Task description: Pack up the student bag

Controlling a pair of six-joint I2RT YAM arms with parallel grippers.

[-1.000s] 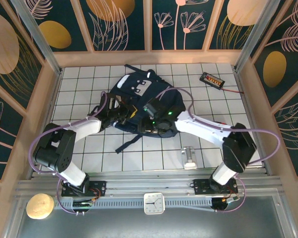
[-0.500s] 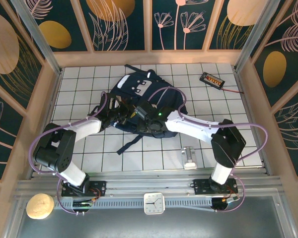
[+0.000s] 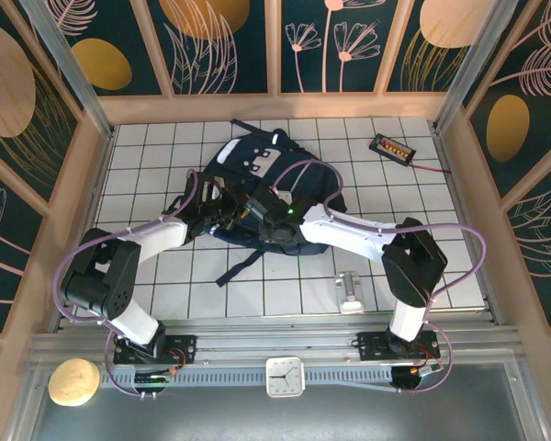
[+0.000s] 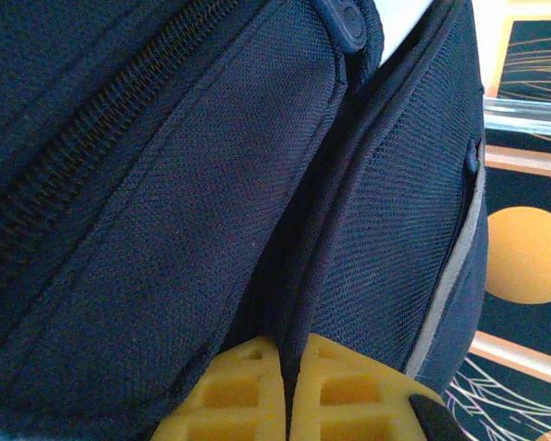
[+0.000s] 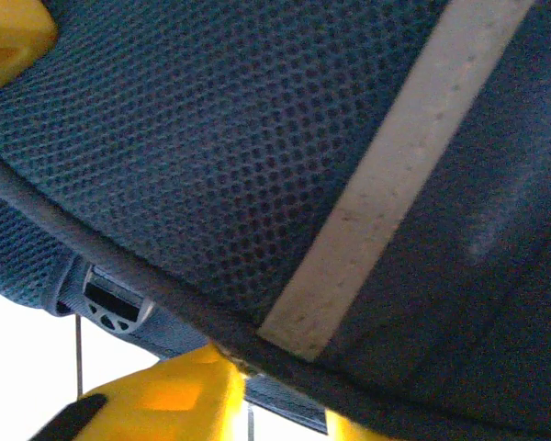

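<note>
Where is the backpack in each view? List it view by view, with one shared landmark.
Top external: backpack in the upper middle of the picture.
Left wrist: backpack close up, zipper upper left.
Right wrist: backpack close up, mesh side.
Shared landmark: its grey stripe, lower right in left wrist, diagonal in right wrist.

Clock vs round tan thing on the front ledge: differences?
The clock is white, square, with a dial; the tan thing is round and plain. The clock sits mid-ledge; the tan thing sits at the left end. Both lie on the grey ledge, off the tiled table.
</note>
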